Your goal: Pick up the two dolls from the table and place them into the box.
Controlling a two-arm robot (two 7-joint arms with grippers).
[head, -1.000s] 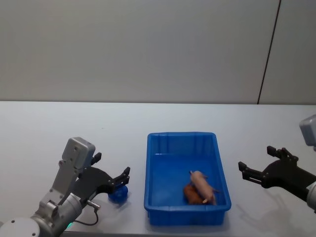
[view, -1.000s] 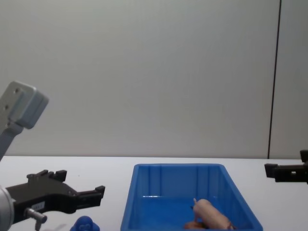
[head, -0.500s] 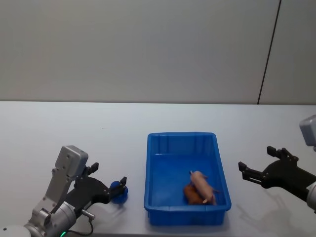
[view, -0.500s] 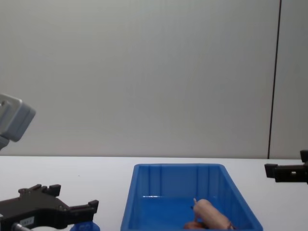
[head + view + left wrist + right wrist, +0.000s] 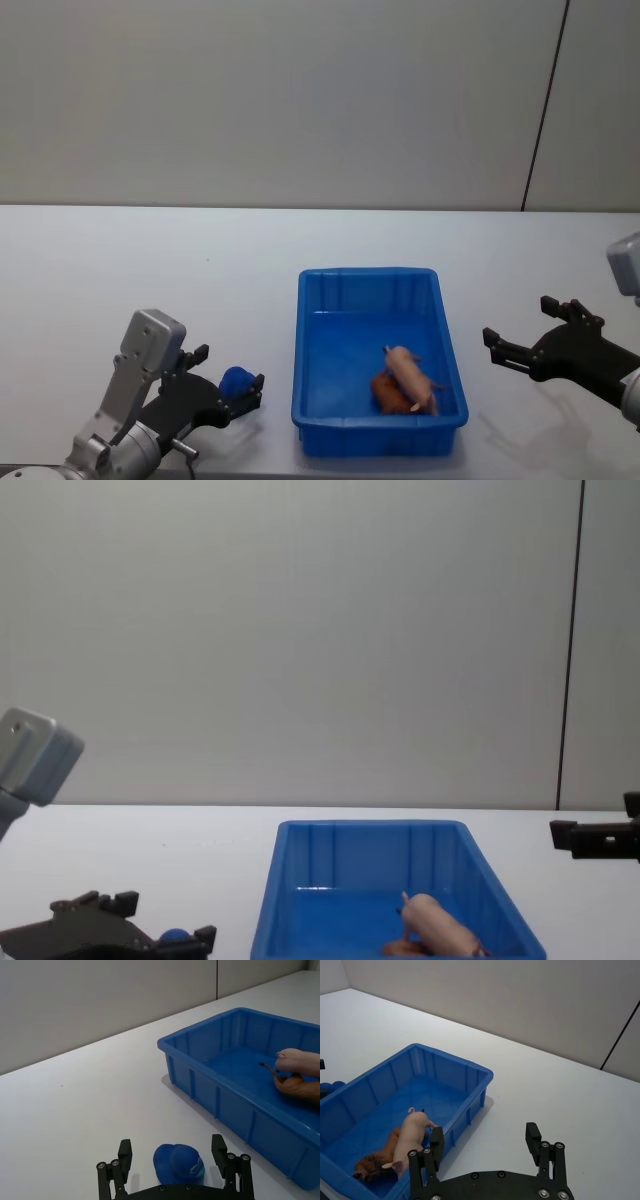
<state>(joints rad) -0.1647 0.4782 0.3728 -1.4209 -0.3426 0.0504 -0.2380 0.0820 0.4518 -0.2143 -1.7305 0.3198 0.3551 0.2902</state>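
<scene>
The dark-blue doll [image 5: 178, 1163] sits on the white table [image 5: 150, 270] left of the blue box [image 5: 300, 340]. My left gripper [image 5: 171, 1146] is open and low over the table, one finger on each side of this doll with a gap to both. In the head view the left gripper [image 5: 228, 372] is at the blue doll [image 5: 237, 380] near the table's front edge. The pale-pink pig doll [image 5: 410, 372] lies inside the box toward its near right corner. My right gripper [image 5: 520, 350] hovers open to the right of the box, holding nothing.
A brown toy [image 5: 390, 393] lies in the box against the pig. The box's left wall [image 5: 210, 1095] stands close beside the blue doll. Open tabletop stretches behind and to the left.
My left gripper has come down toward the table and now straddles the blue doll. The right arm, the box and the pig have not moved.
</scene>
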